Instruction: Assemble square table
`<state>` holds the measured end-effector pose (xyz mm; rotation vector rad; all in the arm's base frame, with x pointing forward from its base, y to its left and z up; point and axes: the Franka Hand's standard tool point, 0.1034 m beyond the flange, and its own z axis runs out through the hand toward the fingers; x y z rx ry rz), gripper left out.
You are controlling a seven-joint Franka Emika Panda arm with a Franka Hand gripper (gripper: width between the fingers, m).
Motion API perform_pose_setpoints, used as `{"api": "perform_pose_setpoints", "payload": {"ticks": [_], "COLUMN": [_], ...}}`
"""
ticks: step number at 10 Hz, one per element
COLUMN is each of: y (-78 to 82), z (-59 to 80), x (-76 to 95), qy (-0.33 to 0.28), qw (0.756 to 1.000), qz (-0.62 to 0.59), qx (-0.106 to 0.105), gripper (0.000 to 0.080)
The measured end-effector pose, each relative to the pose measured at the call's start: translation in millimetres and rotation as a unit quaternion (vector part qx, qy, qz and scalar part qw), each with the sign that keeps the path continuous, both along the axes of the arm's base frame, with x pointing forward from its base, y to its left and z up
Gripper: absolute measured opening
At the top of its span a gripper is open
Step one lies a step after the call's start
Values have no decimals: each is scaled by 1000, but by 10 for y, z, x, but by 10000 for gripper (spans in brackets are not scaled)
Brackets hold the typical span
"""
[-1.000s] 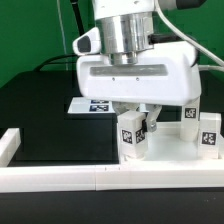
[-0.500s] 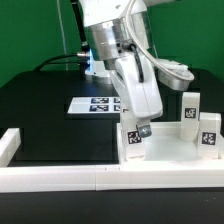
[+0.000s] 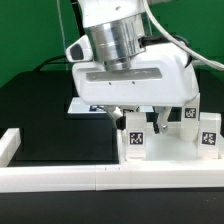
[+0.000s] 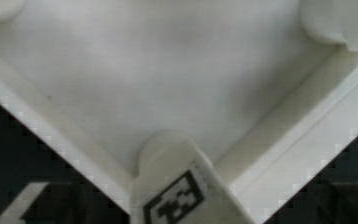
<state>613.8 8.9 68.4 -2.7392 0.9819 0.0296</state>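
The square table's white top [image 3: 168, 152] lies flat at the exterior view's right. One short white leg [image 3: 133, 141] with a black-white tag stands upright in its near corner. My gripper [image 3: 138, 120] hangs straight above that leg, open, its fingers [image 3: 160, 118] spread to either side and clear of it. Two more tagged legs [image 3: 190, 108] [image 3: 208, 136] stand at the far right. In the wrist view the leg's tagged top [image 4: 176, 194] sits in the pointed corner of the table top [image 4: 158, 90], centred under my gripper [image 4: 179, 212].
The marker board [image 3: 92, 105] lies on the black table behind my gripper. A long white rail [image 3: 90, 178] runs along the front edge, and a short white rail [image 3: 9, 146] stands at the exterior view's left.
My wrist twisted round and has come back broadside. The jaws, shut on the corner leg before, now stand wide apart and have let go of it. The leg stays upright.
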Motion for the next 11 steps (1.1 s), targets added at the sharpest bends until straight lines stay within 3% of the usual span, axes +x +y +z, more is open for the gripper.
{"api": "perform_pose_setpoints", "payload": {"ticks": [2, 4, 6, 7, 8, 9, 10, 11], "y": [-19, -111, -110, -107, -104, -102, -101, -100], "z": [-16, 14, 7, 6, 4, 3, 3, 2], "x": [-4, 78, 91, 91, 91, 90, 91, 91], "qy": [-14, -46, -51, -47, -40, -35, -29, -25], "qw": [997, 967, 968, 974, 982, 987, 991, 994], "qz": [81, 246, 239, 216, 179, 150, 119, 96], "qx": [-10, -54, -57, -55, -52, -50, -48, -47], "gripper": [648, 649, 649, 562, 562, 367, 285, 285]}}
